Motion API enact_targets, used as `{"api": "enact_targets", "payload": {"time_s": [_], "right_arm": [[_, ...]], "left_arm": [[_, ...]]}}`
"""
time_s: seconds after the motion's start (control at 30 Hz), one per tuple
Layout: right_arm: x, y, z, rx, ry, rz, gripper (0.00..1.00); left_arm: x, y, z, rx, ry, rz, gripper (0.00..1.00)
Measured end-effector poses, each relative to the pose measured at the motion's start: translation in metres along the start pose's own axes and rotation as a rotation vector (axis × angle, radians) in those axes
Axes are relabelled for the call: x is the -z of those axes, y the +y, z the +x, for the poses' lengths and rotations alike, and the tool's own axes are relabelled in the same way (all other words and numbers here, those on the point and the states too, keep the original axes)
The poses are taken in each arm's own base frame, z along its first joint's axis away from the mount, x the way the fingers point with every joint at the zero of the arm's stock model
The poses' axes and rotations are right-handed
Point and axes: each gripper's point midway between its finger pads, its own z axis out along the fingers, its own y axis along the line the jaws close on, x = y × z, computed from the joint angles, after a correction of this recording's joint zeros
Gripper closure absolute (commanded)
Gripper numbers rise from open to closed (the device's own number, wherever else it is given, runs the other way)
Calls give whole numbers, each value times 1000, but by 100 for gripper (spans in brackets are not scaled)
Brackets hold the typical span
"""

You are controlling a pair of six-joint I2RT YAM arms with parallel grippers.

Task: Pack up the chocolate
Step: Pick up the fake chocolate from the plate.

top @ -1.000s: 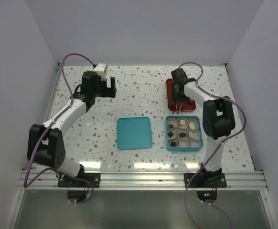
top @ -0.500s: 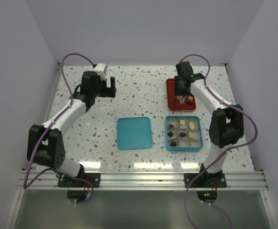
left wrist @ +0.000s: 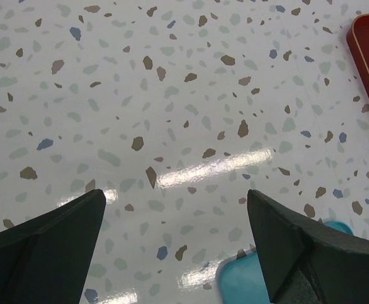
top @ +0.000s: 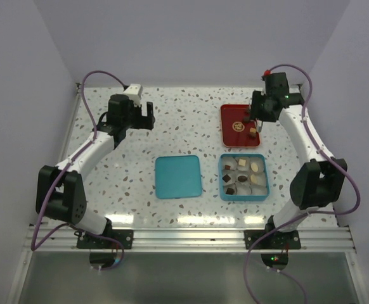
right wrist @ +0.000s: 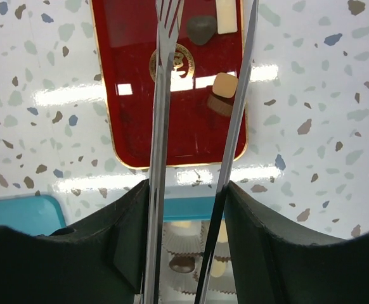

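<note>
The right fingers (right wrist: 89, 253) pinch metal tongs (right wrist: 162, 126) above the red tray (right wrist: 127, 95) — a skewed squeeze could flick the light-brown chocolate (right wrist: 224, 84) onto the counter (right wrist: 311, 76); left fingers (left wrist: 38, 247) spread.

The table (top: 184, 117) is glossy white terrazzo, flecked with brown, grey and blue chips. Plain pale lavender walls box it in on three sides: a back wall (top: 191, 38), a left wall (top: 19, 95) and a right wall (top: 356, 76). The light is even and soft, with faint shadows. White glare streaks (top: 197, 220) lie on the table near its front edge, and both wrist views catch similar streaks on the surface. A ribbed aluminium rail (top: 191, 239) runs along the near edge. Below it lies a dull grey-green panel (top: 191, 278).
</note>
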Motion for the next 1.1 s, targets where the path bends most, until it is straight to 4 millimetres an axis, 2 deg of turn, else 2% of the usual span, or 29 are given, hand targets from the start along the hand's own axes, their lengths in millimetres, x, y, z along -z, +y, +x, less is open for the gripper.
{"api": "enact_targets", "payload": {"time_s": [0.1, 0.23, 0.33, 0.5, 0.67, 1.1], "right_arm": [[-5, 0, 1, -29, 18, -42, 50], [-17, 15, 7, -45, 54, -117, 52], [-30, 23, 17, -51, 97, -146, 52], [-46, 20, 37, -50, 158, -130, 52], [-49, 17, 47, -49, 182, -119, 52], [-54, 11, 55, -47, 196, -86, 52]], "left_arm": [[0, 0, 0, 0, 0, 0, 0], [0, 0, 0, 0, 0, 0, 0], [0, 0, 0, 0, 0, 0, 0], [0, 0, 0, 0, 0, 2, 0], [0, 0, 0, 0, 0, 2, 0], [0, 0, 0, 0, 0, 3, 0]]}}
